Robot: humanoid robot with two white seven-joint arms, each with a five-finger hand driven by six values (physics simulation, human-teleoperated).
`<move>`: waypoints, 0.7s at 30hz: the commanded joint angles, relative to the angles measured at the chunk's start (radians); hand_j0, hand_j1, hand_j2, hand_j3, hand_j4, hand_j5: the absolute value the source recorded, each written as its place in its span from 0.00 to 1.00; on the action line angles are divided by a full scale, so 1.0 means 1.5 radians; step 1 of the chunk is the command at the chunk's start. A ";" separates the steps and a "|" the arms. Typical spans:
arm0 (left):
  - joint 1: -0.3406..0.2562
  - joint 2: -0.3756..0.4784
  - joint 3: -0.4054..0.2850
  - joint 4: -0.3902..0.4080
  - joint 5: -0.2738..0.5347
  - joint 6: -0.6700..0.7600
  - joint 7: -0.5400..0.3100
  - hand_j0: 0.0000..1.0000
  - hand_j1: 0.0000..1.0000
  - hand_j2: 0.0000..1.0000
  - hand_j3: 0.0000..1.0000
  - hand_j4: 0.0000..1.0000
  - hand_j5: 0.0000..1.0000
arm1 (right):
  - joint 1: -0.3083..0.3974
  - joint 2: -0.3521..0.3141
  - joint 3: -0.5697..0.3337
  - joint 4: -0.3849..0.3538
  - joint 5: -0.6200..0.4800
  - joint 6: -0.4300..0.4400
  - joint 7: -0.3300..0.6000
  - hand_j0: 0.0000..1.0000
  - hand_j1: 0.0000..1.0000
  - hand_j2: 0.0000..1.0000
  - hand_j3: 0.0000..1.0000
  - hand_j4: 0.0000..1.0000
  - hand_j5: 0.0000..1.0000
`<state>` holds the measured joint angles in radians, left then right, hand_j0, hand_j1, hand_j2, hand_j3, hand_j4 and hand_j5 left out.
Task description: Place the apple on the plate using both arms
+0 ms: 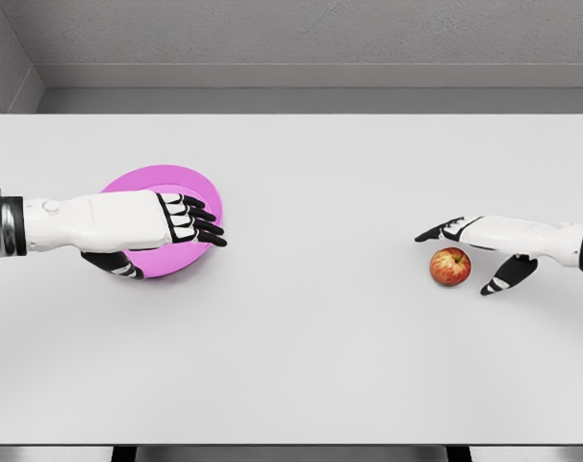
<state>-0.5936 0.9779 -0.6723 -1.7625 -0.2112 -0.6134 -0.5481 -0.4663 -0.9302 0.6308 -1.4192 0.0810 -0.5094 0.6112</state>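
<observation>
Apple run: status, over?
Right hand open around apple, no grip yet. Left hand over pink plate. Table between them clear.

Both arms have smooth white shells. The left hand [142,223] has a white back and black fingers [200,220] with white segments. The right hand [484,252] looks the same. Each forearm ends in a dark metallic ring.
</observation>
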 commanded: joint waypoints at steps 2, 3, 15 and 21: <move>0.000 0.000 0.000 0.000 0.004 0.002 0.000 1.00 1.00 1.00 1.00 1.00 1.00 | 0.000 0.012 0.002 0.010 0.008 0.001 0.000 1.00 1.00 1.00 1.00 1.00 1.00; 0.000 0.000 0.000 0.000 0.004 0.002 0.000 1.00 1.00 1.00 1.00 1.00 1.00 | 0.000 0.012 0.002 0.010 0.008 0.001 0.000 1.00 1.00 1.00 1.00 1.00 1.00; 0.000 0.000 0.000 0.000 0.004 0.002 0.000 1.00 1.00 1.00 1.00 1.00 1.00 | -0.002 0.014 0.002 0.010 0.008 0.001 0.000 0.77 0.77 0.77 0.77 0.77 0.77; 0.000 0.000 -0.001 0.000 0.004 0.002 0.000 1.00 1.00 1.00 1.00 1.00 1.00 | -0.002 0.016 0.002 0.010 0.008 0.000 0.000 0.69 0.69 0.69 0.69 0.69 0.69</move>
<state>-0.5936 0.9779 -0.6725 -1.7625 -0.2113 -0.6134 -0.5481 -0.4679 -0.9062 0.6339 -1.4032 0.0996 -0.5101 0.6111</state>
